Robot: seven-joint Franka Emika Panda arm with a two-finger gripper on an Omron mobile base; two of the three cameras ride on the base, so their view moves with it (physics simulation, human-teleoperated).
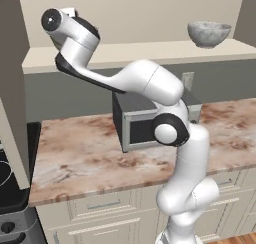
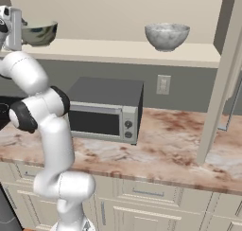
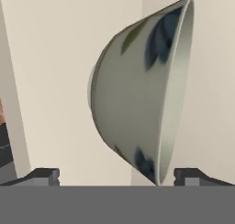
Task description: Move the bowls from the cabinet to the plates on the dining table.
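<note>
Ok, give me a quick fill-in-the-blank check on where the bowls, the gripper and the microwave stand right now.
1. The gripper has its jaws ____ in front of the nearer bowl.
2. The grey-white bowl stands on the cabinet ____.
3. The microwave sits on the marble ____.
4. The number of bowls in the right base view is ____.

Missing words: open; shelf; counter; two
</note>
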